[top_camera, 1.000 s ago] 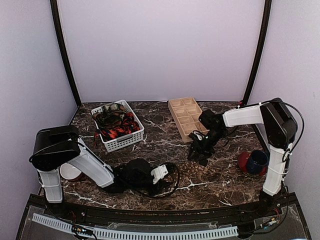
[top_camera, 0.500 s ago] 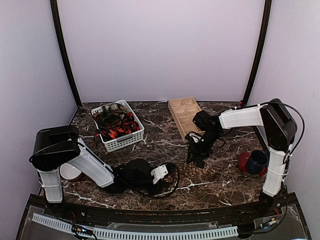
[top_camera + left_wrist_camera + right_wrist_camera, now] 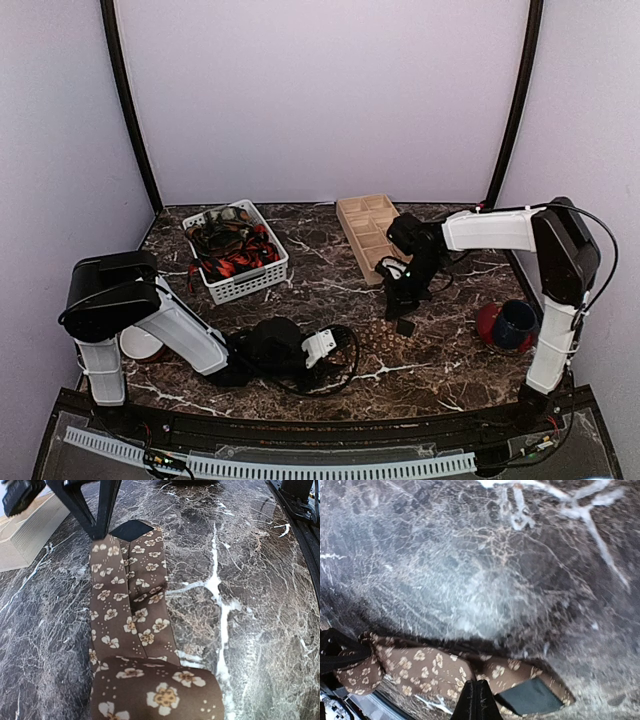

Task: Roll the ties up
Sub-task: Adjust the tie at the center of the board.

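A brown tie with small tan flowers [image 3: 372,335] lies on the marble table between my two grippers. In the left wrist view its near end is a thick roll [image 3: 156,690] that fills the spot at my jaws and hides my fingers. Its flat length [image 3: 127,600] runs away to a dark lining tip [image 3: 131,530]. My left gripper [image 3: 322,347] lies low at the roll. My right gripper [image 3: 400,308] is shut, with its tips [image 3: 477,700] at the flat tie [image 3: 420,667] beside the dark tip [image 3: 532,697]. The tie's edge is pinched between them.
A white basket [image 3: 262,280] at the back left holds several red-and-black and dark ties. A wooden compartment tray [image 3: 368,230] stands behind the right gripper. A red plate [image 3: 490,322] with a dark blue cup [image 3: 517,322] sits at the right. A white dish [image 3: 140,344] sits by the left arm.
My right gripper swung left over the tie's far end, then back a little to the right. The tie's dark tip now shows on the table. The left arm has not moved.
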Tool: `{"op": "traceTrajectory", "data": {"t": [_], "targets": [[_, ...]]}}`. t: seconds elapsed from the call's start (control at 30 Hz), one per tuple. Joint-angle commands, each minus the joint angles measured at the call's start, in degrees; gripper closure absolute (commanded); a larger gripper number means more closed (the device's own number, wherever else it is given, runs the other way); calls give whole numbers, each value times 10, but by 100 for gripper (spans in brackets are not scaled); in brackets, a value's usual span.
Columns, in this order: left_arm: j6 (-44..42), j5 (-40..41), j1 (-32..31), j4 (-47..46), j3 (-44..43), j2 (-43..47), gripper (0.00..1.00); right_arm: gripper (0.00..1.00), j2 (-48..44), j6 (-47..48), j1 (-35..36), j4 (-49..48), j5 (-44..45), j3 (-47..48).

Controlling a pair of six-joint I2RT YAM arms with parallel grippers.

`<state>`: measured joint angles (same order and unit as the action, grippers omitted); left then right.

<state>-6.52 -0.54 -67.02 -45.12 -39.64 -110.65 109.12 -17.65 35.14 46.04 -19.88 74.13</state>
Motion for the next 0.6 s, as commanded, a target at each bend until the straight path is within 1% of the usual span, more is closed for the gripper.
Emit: {"op": "traceTrajectory", "data": {"t": [0.0, 0.13, 0.2, 0.27, 0.47, 0.57], "targets": [[-3, -1, -2, 71, 19, 0, 76, 100, -55, 0, -10, 38, 24, -11], [-5, -2, -2, 74, 20, 2, 76, 100, -82, -2, -29, 30, 21, -64], [-5, -4, -2, 74, 20, 1, 76, 100, -79, 0, -30, 23, 12, -74], [-5, -8, -2, 75, 19, 0, 76, 100, -72, -2, -29, 19, 10, -77], [-4, -12, -2, 74, 18, -2, 76, 100, -34, -10, -32, -6, 44, -66], [-4, -14, -1, 76, 23, 2, 77, 100, -25, -4, -31, -9, 55, -76]]}}
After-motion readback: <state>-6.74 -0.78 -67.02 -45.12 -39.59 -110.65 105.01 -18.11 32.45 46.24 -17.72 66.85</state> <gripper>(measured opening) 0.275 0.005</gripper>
